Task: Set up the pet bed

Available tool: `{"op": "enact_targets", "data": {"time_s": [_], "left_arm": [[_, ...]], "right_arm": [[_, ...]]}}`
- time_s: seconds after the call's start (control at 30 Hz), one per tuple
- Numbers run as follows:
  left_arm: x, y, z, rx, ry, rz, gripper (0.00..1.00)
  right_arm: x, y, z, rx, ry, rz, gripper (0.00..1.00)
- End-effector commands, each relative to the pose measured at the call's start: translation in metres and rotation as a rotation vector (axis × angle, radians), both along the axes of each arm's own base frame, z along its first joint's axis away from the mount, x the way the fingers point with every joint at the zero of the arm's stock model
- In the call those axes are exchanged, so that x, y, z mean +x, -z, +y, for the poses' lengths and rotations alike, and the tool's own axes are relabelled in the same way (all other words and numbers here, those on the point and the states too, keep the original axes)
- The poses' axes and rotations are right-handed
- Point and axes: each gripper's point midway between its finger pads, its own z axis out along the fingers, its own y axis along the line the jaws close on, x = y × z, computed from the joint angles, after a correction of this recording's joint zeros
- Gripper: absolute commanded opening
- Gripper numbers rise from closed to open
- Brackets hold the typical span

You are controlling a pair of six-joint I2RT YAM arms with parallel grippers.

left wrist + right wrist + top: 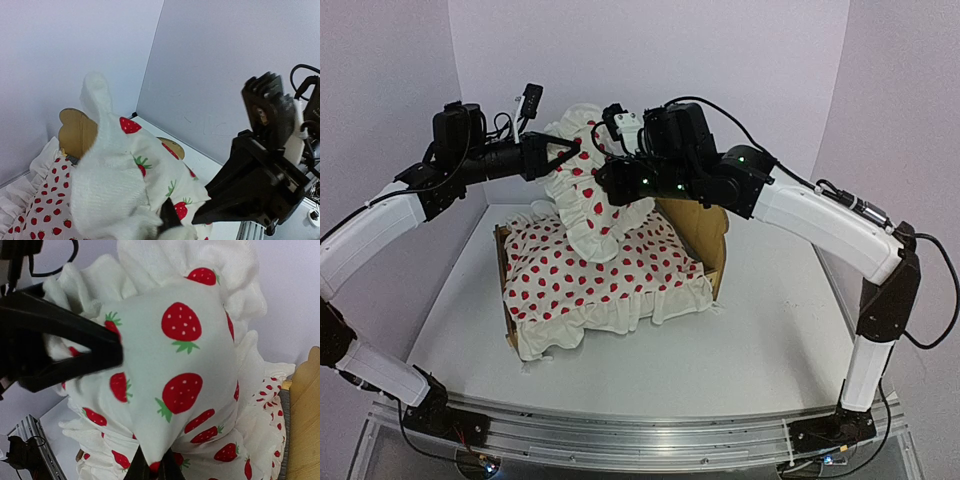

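Pet bed (705, 235), long axis left to right, head end at right.

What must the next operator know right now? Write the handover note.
The left gripper is shut on the pillow, pinching its ruffle.
The right gripper is shut on the pillow too, so the pillow hangs in the air between them.
The pet bed stands on the table with the duvet spread over it.
Done: duvet on.
Left: lay the pillow by the headboard, then release.
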Motion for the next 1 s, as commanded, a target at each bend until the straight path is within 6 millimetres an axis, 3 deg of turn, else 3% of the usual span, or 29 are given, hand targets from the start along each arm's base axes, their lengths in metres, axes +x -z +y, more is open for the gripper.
{"op": "enact_targets", "data": {"time_s": [0.0,0.03,0.07,0.2,0.4,0.5,0.8,0.83,0.87,0.97], "left_arm": [[0.013,-0.003,0.007,0.001,-0.062,0.044,0.00],[0.012,-0.007,0.007,-0.009,-0.043,0.034,0.00],[0.009,-0.012,0.008,-0.018,-0.016,0.017,0.00],[-0.013,-0.022,0.000,-0.020,0.114,-0.077,0.00],[-0.020,-0.006,-0.007,0.022,0.199,-0.071,0.00],[-0.020,-0.004,-0.009,0.037,0.215,-0.082,0.00],[-0.022,-0.001,-0.012,0.074,0.247,-0.144,0.00],[-0.024,-0.001,-0.012,0.074,0.261,-0.151,0.00],[-0.026,-0.001,-0.013,0.069,0.277,-0.151,0.00],[-0.021,0.001,-0.015,0.056,0.274,-0.111,0.00]], "right_arm": [[-0.010,-0.024,-0.001,-0.033,-0.092,-0.176,0.40],[-0.011,-0.008,-0.003,-0.114,-0.125,-0.220,0.55],[-0.013,0.008,-0.006,-0.194,-0.158,-0.262,0.63],[-0.015,0.037,-0.016,-0.333,-0.212,-0.371,0.71],[-0.013,0.023,-0.008,-0.223,-0.186,-0.435,0.71],[-0.012,0.011,-0.004,-0.174,-0.176,-0.466,0.73],[0.001,0.001,-0.011,-0.172,-0.088,-0.511,0.75],[0.002,0.000,-0.010,-0.168,-0.084,-0.517,0.73],[0.004,0.001,-0.008,-0.167,-0.081,-0.520,0.64],[0.011,-0.002,-0.004,-0.153,-0.051,-0.524,0.19]]}}
